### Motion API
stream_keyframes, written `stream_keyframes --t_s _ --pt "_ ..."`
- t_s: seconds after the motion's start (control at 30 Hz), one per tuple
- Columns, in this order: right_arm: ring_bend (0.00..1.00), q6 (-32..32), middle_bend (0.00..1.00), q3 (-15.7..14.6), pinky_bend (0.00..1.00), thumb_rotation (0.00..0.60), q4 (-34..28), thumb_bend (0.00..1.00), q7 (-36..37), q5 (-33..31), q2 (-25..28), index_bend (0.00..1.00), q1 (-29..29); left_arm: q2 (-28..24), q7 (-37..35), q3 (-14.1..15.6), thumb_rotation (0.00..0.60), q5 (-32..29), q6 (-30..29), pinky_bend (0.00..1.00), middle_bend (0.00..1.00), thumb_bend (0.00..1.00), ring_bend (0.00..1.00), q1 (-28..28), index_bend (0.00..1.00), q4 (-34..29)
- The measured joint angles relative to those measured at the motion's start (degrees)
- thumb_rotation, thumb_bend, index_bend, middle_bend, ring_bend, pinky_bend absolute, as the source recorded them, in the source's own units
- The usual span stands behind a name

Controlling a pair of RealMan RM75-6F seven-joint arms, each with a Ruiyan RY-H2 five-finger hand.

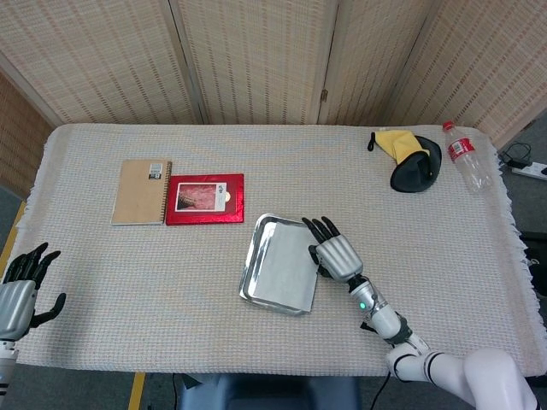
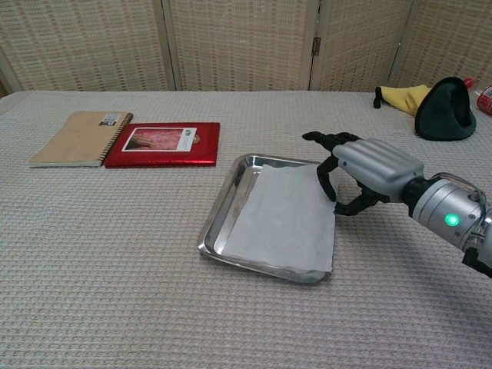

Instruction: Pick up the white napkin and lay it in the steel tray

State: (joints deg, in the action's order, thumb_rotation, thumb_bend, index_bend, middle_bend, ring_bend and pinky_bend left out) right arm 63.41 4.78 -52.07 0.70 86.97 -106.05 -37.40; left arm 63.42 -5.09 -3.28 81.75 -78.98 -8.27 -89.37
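Two hands: both seen.
Right hand: curled at white napkin's far corner; contact hidden.
Napkin: laid in steel tray, right edge overhanging.
Left hand: spread, wrist cropped.

Both hands look silver-backed with black fingers; the right wrist shows a green light.

White napkin in steel tray, right hand alongside.
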Motion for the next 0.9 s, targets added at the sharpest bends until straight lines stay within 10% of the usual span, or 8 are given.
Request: stream_keyframes --t_s 0.5,0.9 --pt "0.00 -1.39 0.00 0.14 0.00 0.600 -3.03 0.36 -1.44 -0.21 2.49 0.00 -0.53 0.20 -0.17 0.04 0.600 0.21 0.09 0.00 0.00 0.42 0.00 -0.16 0.15 0.30" --pt "0.00 -7.40 0.00 2.25 0.00 0.600 -12.45 0.34 -16.06 -5.63 4.97 0.00 -2.52 0.02 -0.62 0.08 0.600 0.42 0.01 0.00 0.00 0.42 0.00 -0.18 0.15 0.11"
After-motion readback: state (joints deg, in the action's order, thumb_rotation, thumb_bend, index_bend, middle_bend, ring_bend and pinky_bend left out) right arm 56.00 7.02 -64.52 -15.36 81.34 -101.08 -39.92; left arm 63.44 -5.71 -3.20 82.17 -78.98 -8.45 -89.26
